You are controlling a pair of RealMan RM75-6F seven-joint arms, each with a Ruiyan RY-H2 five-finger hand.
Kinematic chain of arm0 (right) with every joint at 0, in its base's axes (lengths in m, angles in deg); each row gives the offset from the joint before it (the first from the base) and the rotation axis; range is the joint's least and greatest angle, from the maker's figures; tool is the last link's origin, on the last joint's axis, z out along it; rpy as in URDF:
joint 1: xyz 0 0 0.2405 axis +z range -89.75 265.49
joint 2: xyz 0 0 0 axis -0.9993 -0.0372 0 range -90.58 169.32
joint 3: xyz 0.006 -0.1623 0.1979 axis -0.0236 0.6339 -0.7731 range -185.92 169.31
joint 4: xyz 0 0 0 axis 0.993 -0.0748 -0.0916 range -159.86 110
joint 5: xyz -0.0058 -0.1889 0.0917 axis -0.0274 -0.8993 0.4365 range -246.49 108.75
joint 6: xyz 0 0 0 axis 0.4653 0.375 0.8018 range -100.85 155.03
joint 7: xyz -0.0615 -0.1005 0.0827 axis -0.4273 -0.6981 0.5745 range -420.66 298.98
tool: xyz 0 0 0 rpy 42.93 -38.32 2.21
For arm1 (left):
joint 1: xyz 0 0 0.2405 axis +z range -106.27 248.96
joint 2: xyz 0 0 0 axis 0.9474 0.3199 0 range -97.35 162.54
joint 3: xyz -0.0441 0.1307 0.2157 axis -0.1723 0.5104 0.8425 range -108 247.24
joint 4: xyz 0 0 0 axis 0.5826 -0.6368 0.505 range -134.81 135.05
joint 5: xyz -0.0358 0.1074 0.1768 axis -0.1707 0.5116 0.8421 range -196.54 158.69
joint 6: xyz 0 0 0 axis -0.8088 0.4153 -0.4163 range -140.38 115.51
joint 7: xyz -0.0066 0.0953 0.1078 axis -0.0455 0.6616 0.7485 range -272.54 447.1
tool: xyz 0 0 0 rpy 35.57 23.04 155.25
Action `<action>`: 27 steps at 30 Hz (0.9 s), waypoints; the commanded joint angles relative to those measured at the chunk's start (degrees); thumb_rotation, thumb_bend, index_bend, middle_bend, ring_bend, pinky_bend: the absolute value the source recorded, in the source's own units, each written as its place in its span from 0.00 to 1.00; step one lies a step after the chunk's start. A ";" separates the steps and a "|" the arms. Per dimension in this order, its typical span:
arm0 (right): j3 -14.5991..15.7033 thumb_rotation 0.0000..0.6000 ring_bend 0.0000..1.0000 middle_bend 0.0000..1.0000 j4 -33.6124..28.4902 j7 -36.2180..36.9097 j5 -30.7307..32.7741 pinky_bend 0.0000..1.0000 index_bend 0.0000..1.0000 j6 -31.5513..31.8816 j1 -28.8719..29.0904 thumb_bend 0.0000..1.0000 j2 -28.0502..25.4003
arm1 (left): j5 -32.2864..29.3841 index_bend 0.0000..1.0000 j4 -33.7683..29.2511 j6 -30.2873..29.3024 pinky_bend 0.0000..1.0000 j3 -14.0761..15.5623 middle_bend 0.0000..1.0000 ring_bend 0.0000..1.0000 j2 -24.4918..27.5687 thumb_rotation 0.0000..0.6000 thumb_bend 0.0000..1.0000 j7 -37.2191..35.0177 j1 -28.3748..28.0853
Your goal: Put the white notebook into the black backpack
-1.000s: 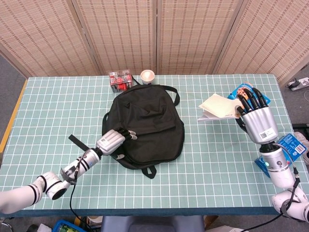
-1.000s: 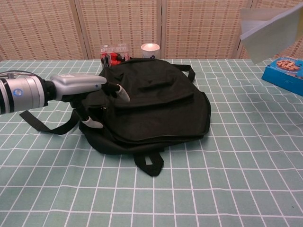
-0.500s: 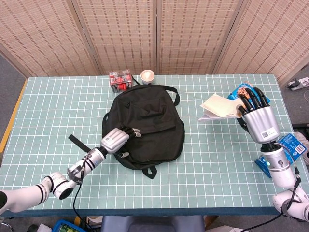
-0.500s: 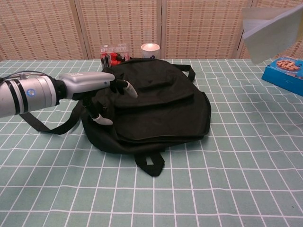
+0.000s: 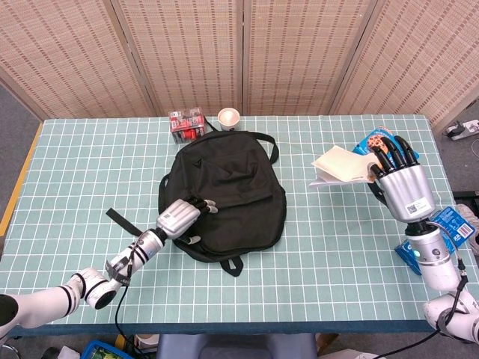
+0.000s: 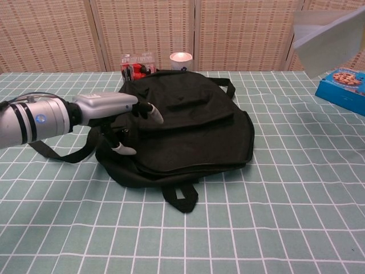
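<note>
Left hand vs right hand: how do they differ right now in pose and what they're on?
The left hand lies low at the black backpack, fingers on its near-left edge; the right hand is raised, off the backpack. The right hand holds the white notebook; the left holds no loose object. Both are silver with dark fingers.

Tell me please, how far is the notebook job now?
Done: the right hand holds the white notebook lifted off the table, beside the black backpack. In hand: the left hand works with its fingers at the backpack's left edge. Left: no opening shows yet, and the notebook must go inside.
</note>
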 commanded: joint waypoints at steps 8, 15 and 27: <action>0.09 1.00 0.17 0.31 -0.54 -0.14 -0.29 0.16 0.64 -0.03 -0.04 0.40 -0.04 | -1.43 0.22 -1.26 2.19 0.18 2.13 0.17 0.19 1.44 1.00 0.23 2.29 0.70; -0.01 1.00 0.17 0.31 -0.73 -0.18 -0.17 0.16 0.64 0.07 -0.23 0.40 -0.17 | -2.83 0.22 -1.01 2.17 0.18 1.20 0.17 0.19 0.03 1.00 0.23 4.10 0.28; -0.08 1.00 0.17 0.31 -0.39 0.19 0.22 0.16 0.64 0.32 -0.85 0.41 -0.44 | -4.48 0.28 3.44 1.27 0.18 -0.78 0.17 0.19 -3.99 1.00 0.23 3.19 -0.34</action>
